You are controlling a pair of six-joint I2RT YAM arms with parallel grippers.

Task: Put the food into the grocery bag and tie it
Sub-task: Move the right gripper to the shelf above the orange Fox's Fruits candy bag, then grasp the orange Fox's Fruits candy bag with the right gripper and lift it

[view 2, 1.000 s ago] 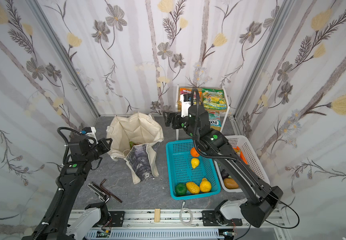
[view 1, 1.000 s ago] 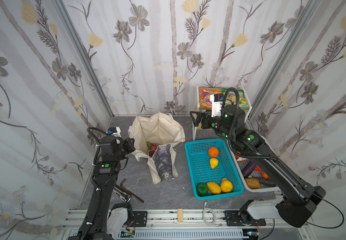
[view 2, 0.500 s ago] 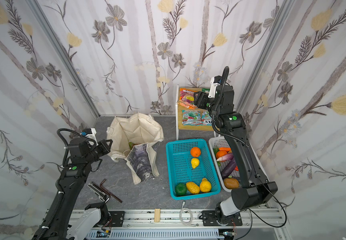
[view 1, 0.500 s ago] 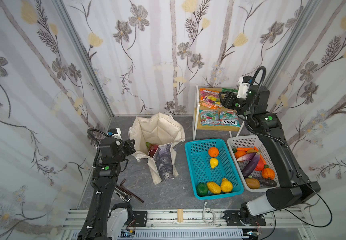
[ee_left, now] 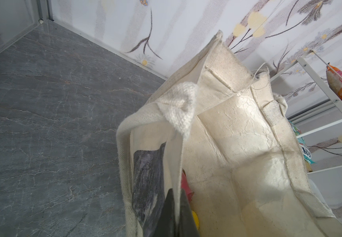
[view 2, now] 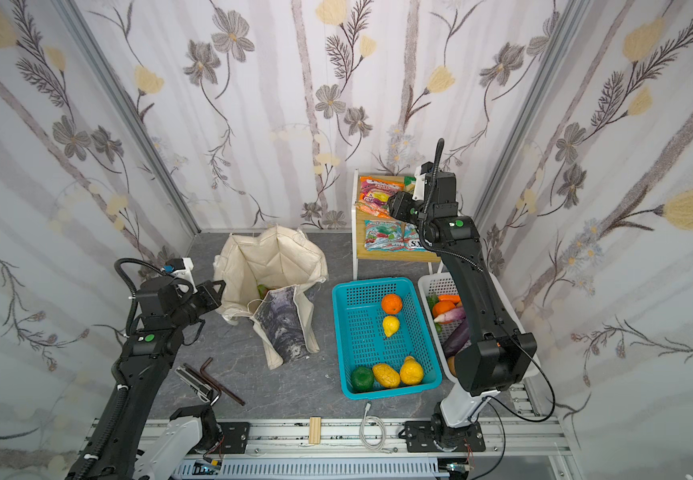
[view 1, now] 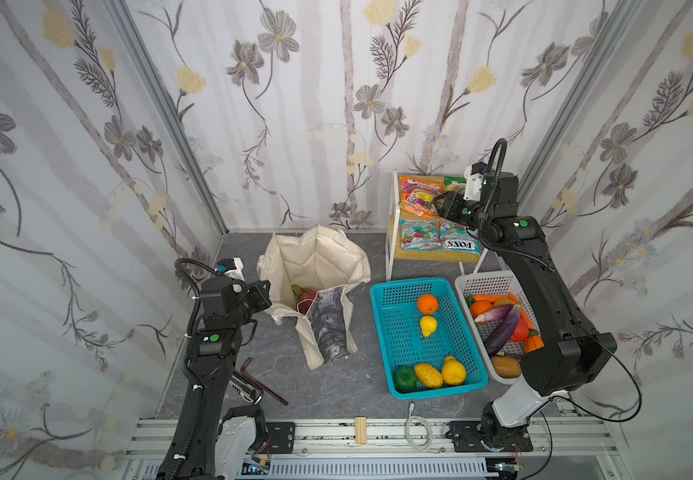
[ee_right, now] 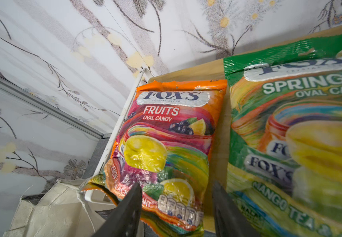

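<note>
At the shelf [view 1: 390, 232], upper right of the frame, the right pincer [ee_right: 176, 184] is hovering half open and empty. The orange Fox's Fruits candy packet [ee_right: 166, 143] is lying just ahead, long axis running away toward the wall, near end under the parted jaws. The left pincer [view 1: 263, 291] is pinching the canvas tote [view 1: 315, 257] by its rim, centre left. A second ago the right pincer was out beside the tote mouth, jaws wider.

place: robot lab booth | cues: wallpapered panels [view 1: 336, 104], aluminium base rail [view 1: 324, 436]
</note>
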